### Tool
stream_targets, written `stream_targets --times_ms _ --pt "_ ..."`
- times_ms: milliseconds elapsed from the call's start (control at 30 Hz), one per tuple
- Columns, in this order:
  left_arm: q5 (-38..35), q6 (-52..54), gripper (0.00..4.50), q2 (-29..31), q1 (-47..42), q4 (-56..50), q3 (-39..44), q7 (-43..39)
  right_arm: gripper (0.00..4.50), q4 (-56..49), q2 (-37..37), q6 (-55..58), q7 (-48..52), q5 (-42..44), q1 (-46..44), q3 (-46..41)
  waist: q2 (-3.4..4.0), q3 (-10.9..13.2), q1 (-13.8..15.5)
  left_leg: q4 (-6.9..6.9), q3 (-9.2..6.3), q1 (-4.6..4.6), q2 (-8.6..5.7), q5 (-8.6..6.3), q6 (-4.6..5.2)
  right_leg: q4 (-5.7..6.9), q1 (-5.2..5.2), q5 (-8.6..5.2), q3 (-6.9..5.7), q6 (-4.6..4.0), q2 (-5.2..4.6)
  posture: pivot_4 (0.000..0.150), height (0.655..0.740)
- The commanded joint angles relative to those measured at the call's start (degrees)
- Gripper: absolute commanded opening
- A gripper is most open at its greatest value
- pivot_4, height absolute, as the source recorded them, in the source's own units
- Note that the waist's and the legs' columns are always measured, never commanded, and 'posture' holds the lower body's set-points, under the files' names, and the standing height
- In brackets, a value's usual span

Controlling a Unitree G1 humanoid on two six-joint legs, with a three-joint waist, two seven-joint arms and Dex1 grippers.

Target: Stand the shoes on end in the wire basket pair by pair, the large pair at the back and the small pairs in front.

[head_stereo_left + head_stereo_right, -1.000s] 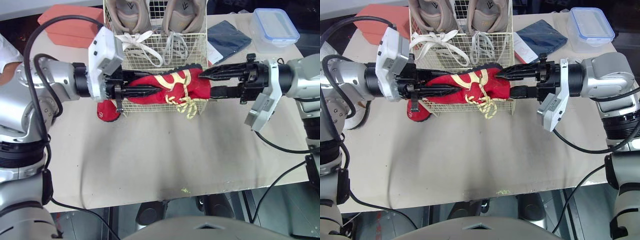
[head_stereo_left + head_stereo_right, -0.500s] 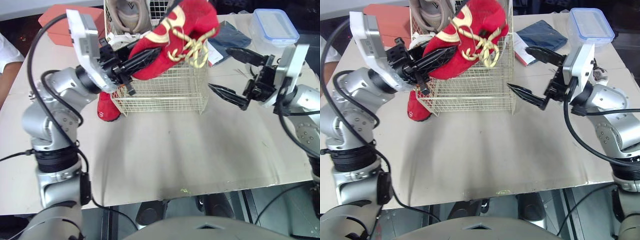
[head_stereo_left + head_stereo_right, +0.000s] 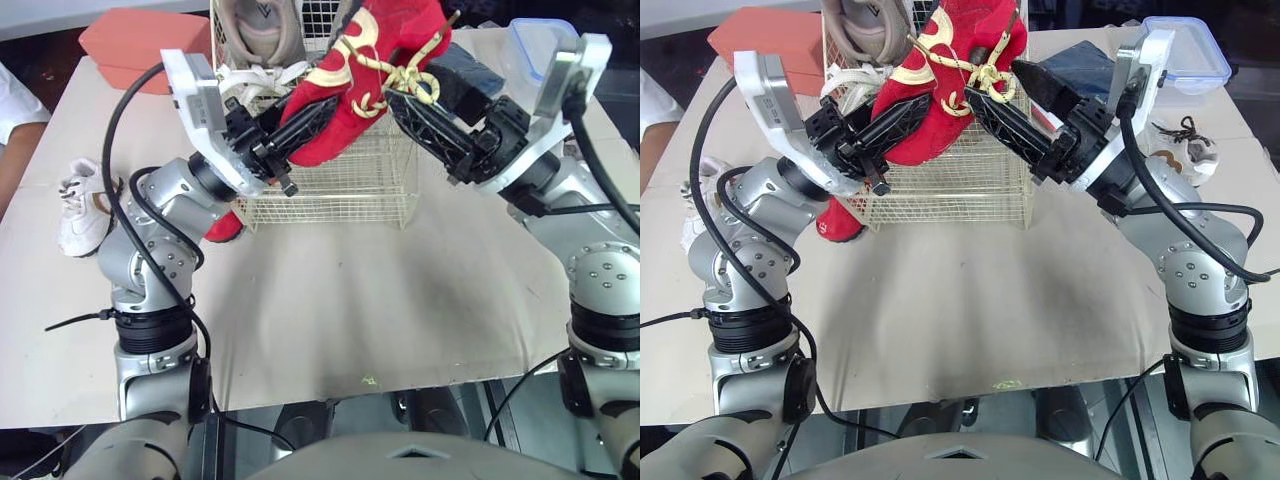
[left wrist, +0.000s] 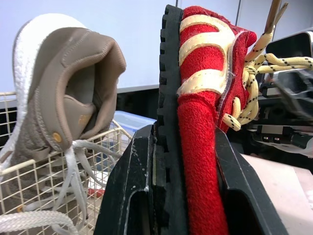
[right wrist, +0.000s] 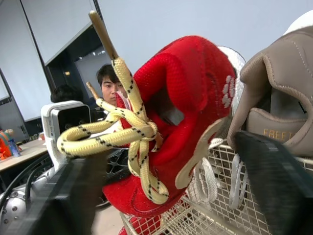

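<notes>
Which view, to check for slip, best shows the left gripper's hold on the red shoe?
Left wrist view: the left gripper clamps the red shoe by sole and upper, up close. Eye views show that hold from afar; right wrist view, the shoe's laces.

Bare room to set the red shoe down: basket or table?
In the basket, the front half ahead of the tan shoes is bare. The table before it is open. Crowded: beside its left corner, where the other red shoe lies.
</notes>
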Motion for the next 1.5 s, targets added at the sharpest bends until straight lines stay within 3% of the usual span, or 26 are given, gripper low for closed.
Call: stream_targets --times_ms 33,167,433,467,700,1000,1233,1500 --pt "-3.23 0.81 0.59 0.42 -0.66 -3.34 0.60 0.22 2.05 -0.70 0.75 0.30 0.81 -0.65 -1.66 -1.72 0.00 0.00 0.05 0.00 -0.01 0.00 0.00 0.00 0.00 0.00 0.00 0.00 -0.01 0.00 0.01 0.150 0.7400" --pt "-4.95 2.33 0.59 0.66 -0.23 -3.92 0.46 0.46 0.18 0.13 1.30 0.80 1.16 -1.36 -2.04 -2.60 0.00 0.00 0.08 0.00 -0.01 0.00 0.00 0.00 0.00 -0.02 0.00 0.00 -0.01 0.00 0.00 0.150 0.7400" --pt "-6.12 3.34 0.59 2.70 -0.63 -3.03 1.16 -0.60 0.09 -0.32 1.96 1.16 0.38 -2.98 -2.70 -3.31 0.00 0.00 0.01 0.00 -0.01 0.00 0.00 0.00 0.00 0.00 0.00 0.00 -0.01 0.00 0.00 0.150 0.7400" --pt "-7.25 4.25 1.59 3.68 -0.59 -3.13 1.40 -1.58 0.00 -0.57 2.22 1.11 -0.10 -3.43 -2.93 -3.29 0.00 0.00 -0.01 0.00 -0.01 0.00 0.01 0.00 0.00 0.00 0.00 0.00 0.00 0.00 0.00 0.150 0.7400" --pt "-0.42 2.54 4.47 14.14 -0.27 -2.40 1.70 -5.61 0.00 -1.58 3.72 -0.53 -2.13 -10.22 -6.63 -2.56 0.01 0.01 -0.06 -0.05 0.01 0.01 0.00 0.00 0.00 -0.01 -0.03 0.00 0.01 0.00 0.01 0.150 0.7400" --pt "3.15 4.95 4.47 30.19 3.23 -1.67 6.42 -11.67 0.00 0.21 2.39 -4.14 -3.60 -30.07 -9.67 1.74 0.05 0.02 -0.01 -0.16 0.02 0.01 0.00 0.00 0.00 -0.04 -0.12 0.00 0.05 -0.01 0.01 0.150 0.7400" --pt "0.25 7.60 4.47 30.56 4.44 -4.21 7.43 -11.42 0.00 -0.51 -1.34 2.25 -3.98 -42.99 -8.00 9.12 0.04 0.02 0.04 -0.17 0.02 0.00 0.00 0.00 0.00 -0.04 -0.12 0.00 0.04 -0.01 0.00 0.150 0.7400" --pt "-0.43 8.64 4.47 30.07 4.67 -5.17 6.94 -10.48 0.00 0.48 0.08 16.82 -4.04 -45.61 -8.56 12.48 0.04 0.02 -0.06 -0.17 0.04 -0.01 0.01 0.00 0.00 -0.04 -0.14 0.00 0.09 -0.01 -0.02 0.150 0.7400"
